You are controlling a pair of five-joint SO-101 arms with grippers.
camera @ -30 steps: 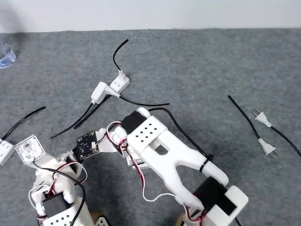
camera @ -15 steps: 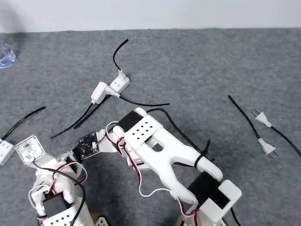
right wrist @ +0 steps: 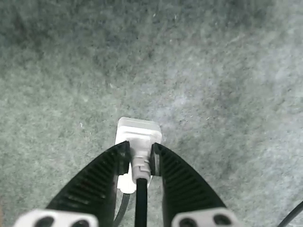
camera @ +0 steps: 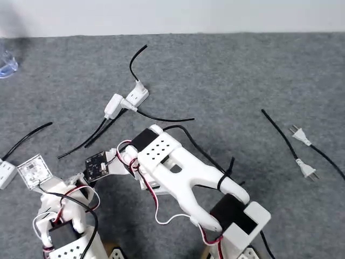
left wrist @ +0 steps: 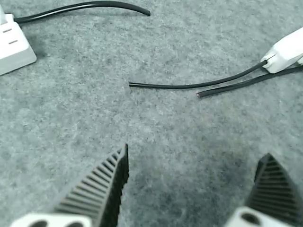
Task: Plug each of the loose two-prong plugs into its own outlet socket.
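Observation:
In the right wrist view my right gripper (right wrist: 138,149) is shut on a white two-prong plug (right wrist: 140,163) with a black cord. The plug's front meets a small white outlet socket (right wrist: 138,128) lying on the grey carpet. My right arm (camera: 178,167) covers that spot in the high view. Open over bare carpet is my left gripper (left wrist: 195,153), with a white socket (left wrist: 12,45) and a white plug body (left wrist: 286,49) farther off. Two loose plugs (camera: 300,135) (camera: 307,170) lie at the far right. A joined plug and socket (camera: 126,101) lie at the upper middle.
Black cord ends (left wrist: 135,85) lie across the carpet ahead of the left gripper. Another white socket (camera: 5,172) sits at the left edge. A clear blue object (camera: 6,63) is at the far left. A white wall (camera: 172,16) borders the back.
My right arm has swung a little toward the left and its base end has shifted left. The left arm and the loose plugs have stayed put.

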